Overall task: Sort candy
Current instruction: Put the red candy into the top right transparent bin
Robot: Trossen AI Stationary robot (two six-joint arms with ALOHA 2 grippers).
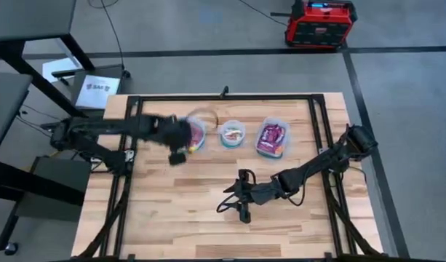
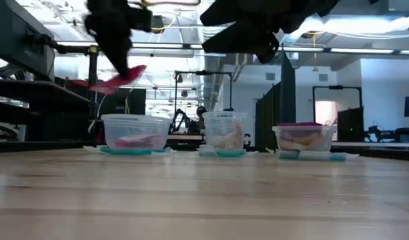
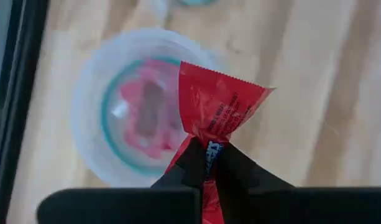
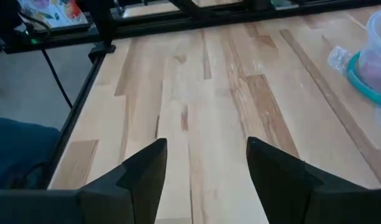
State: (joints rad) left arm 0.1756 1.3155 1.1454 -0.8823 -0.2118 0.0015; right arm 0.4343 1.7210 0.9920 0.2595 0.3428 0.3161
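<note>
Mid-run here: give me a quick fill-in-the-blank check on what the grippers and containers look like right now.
1. The left gripper is shut on a ____ candy packet.
2. The right gripper holds nothing; its fingers are ____.
3. In the high view, ____ clear containers stand in a row on the table.
4. The round container below the held packet already holds candy that is ____ in colour.

Missing words: red; open; three; red
</note>
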